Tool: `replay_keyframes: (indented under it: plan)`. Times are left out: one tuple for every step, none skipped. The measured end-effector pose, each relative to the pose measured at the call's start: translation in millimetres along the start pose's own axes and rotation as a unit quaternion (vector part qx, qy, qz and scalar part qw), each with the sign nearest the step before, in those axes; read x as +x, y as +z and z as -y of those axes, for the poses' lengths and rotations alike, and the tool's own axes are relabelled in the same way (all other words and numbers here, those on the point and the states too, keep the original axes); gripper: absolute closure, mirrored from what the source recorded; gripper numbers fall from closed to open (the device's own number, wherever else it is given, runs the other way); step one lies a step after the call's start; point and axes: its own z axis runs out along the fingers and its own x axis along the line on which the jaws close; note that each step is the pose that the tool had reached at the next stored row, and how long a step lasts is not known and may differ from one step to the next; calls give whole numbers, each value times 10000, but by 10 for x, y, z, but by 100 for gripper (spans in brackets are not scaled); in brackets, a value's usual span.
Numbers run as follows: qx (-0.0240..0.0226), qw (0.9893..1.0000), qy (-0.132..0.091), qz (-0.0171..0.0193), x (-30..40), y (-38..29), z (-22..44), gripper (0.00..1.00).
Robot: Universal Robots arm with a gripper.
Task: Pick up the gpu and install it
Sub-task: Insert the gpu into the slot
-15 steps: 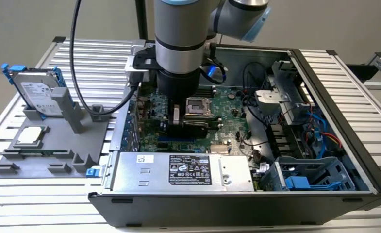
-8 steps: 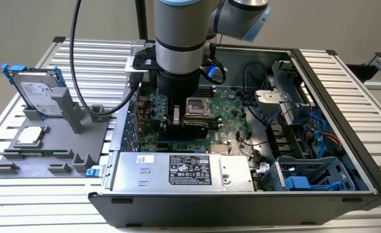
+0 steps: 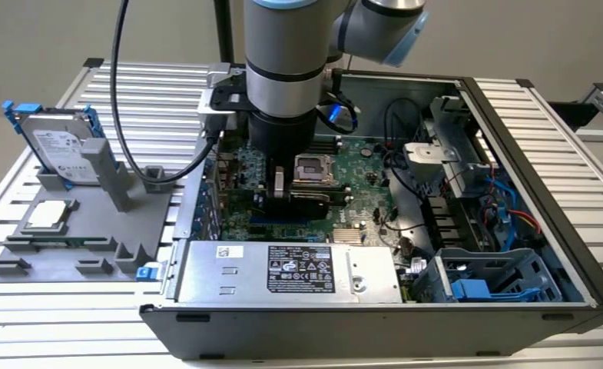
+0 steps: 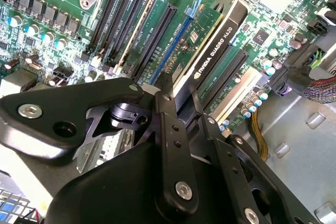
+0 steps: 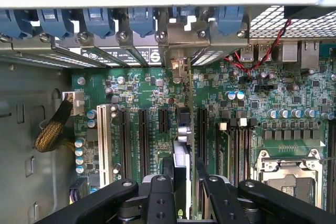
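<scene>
Gripper (image 4: 176, 103) clamping the gpu (image 4: 212, 56) edge-on over the motherboard (image 3: 358, 173) slots.

Fingers (image 5: 160, 192) are pinching the card's top edge, holding it upright inside the case (image 3: 547, 154). It is looking light, stiff and fragile, so the bare edges are safest to grip. The second wrist view is showing the black shroud; the first wrist view is showing the rear brackets (image 5: 131, 51) beyond.

end effector (image 3: 291, 192) holds gpu (image 3: 303, 206) over mobo (image 3: 368, 165) in pc case (image 3: 547, 254).
</scene>
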Motion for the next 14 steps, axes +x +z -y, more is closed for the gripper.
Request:
replay_keyframes:
  plan:
    - [1, 10000, 0, 2, 2, 1, 0, 100]
    - [1, 10000, 0, 3, 5, 2, 0, 100]
    - [1, 10000, 0, 2, 7, 2, 0, 100]
    - [1, 10000, 0, 1, 7, 1, 1, 100]
    - [0, 10000, 0, 0, 8, 1, 1, 100]
    - [0, 10000, 0, -1, 9, 0, 1, 100]
    - [0, 10000, 0, -1, 10, 0, 1, 100]
    - [0, 10000, 0, -2, 12, 0, 1, 100]
    - [0, 10000, 0, -2, 14, 0, 1, 100]
    - [0, 10000, 0, -1, 16, 0, 1, 100]
    - [0, 10000, 0, -1, 17, 0, 1, 100]
    - [0, 10000, 0, -1, 18, 0, 1, 100]
    - [0, 10000, 0, -1, 20, 0, 2, 100]
    - [0, 10000, 0, -1, 23, 0, 2, 100]
